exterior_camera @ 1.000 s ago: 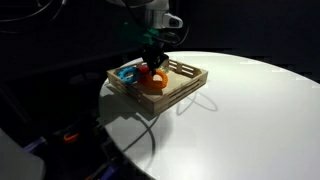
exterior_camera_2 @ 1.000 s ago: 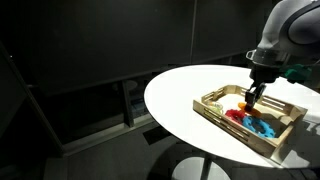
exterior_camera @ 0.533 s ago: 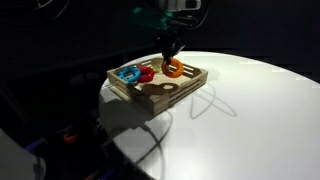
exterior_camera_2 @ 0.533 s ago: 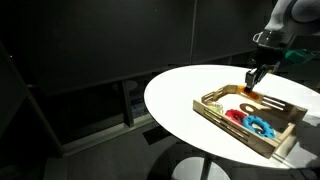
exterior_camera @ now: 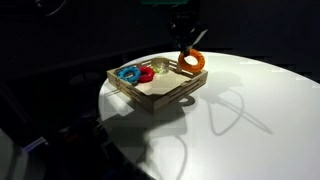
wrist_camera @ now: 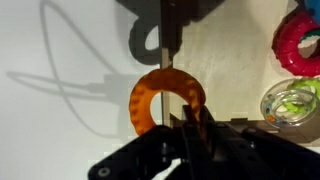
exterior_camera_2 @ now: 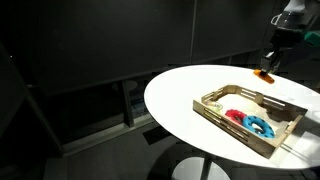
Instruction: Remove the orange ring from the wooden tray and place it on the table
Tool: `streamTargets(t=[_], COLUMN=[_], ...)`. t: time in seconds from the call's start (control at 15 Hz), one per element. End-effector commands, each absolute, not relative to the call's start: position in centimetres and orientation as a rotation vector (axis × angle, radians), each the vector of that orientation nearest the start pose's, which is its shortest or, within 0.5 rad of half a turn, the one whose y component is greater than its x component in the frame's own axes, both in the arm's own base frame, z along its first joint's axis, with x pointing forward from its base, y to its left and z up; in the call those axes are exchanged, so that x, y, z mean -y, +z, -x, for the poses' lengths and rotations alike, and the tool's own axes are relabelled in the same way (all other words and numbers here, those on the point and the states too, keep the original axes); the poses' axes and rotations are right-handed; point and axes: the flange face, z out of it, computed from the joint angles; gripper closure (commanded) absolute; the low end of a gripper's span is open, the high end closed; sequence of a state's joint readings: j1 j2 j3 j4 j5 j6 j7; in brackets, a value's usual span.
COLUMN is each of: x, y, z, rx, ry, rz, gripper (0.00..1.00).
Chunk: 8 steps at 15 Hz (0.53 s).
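My gripper (exterior_camera: 187,50) is shut on the orange ring (exterior_camera: 192,62) and holds it in the air above the far right corner of the wooden tray (exterior_camera: 160,94). In an exterior view the ring (exterior_camera_2: 265,74) hangs beyond the tray (exterior_camera_2: 225,117). In the wrist view the ring (wrist_camera: 150,95) is pinched between the fingertips (wrist_camera: 188,118), over the tray's edge and the white table (wrist_camera: 60,60).
A blue ring (exterior_camera: 127,73) and a red ring (exterior_camera: 146,72) lie in the tray; the red ring (wrist_camera: 298,45) and a clear greenish ring (wrist_camera: 289,102) show in the wrist view. The round white table (exterior_camera: 250,110) spreads to the right.
The gripper has lifted the orange ring out of the tray and carried it up and toward the tray's far right corner.
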<state>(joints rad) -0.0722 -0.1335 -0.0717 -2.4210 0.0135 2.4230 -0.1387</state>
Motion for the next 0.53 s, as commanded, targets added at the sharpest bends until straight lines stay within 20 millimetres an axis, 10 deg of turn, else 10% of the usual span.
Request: streamTargets(t=[0.0,0.47], x=[9.5,13.5], y=[38.6,36.7], z=[-46.0,-42.0], rx=[-0.088,-0.137], ry=[-0.18,-0.071], rz=[3.187,3.251], gripper=[0.95,0.95])
